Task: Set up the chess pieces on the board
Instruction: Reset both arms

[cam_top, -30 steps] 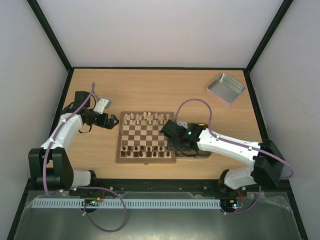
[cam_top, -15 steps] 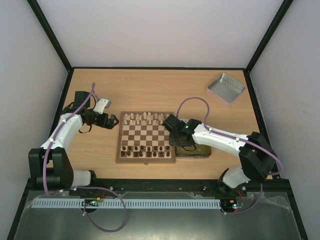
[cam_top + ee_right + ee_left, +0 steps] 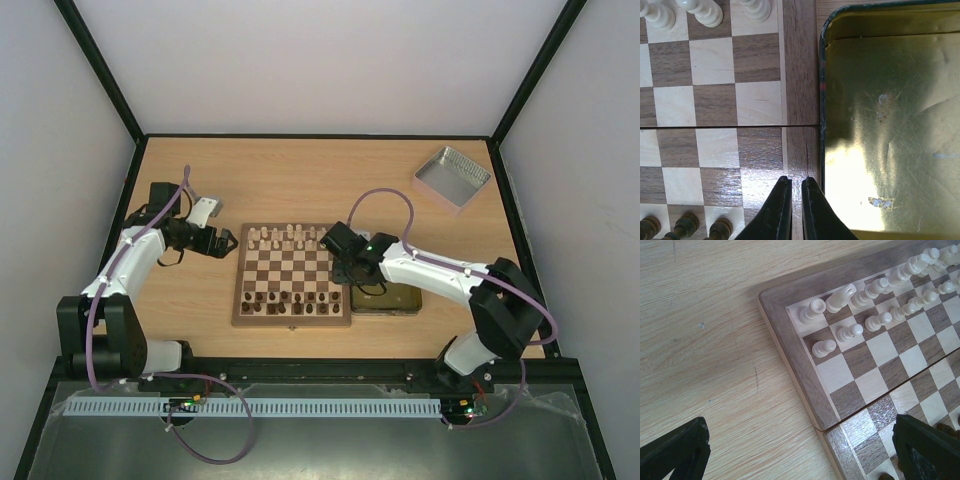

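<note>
On the bench [image 3: 300, 180], chess pieces [image 3: 290, 237] line the board's [image 3: 292, 275] far and near edges. My right end effector [image 3: 796, 182] hangs over its right border, the tin [image 3: 880, 125] just beside, the lid [image 3: 452, 178] well behind.

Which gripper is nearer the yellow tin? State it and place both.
Right. The right gripper hangs over the board edge, beside the yellow tin; the left gripper sits off the board's far left side.
</note>
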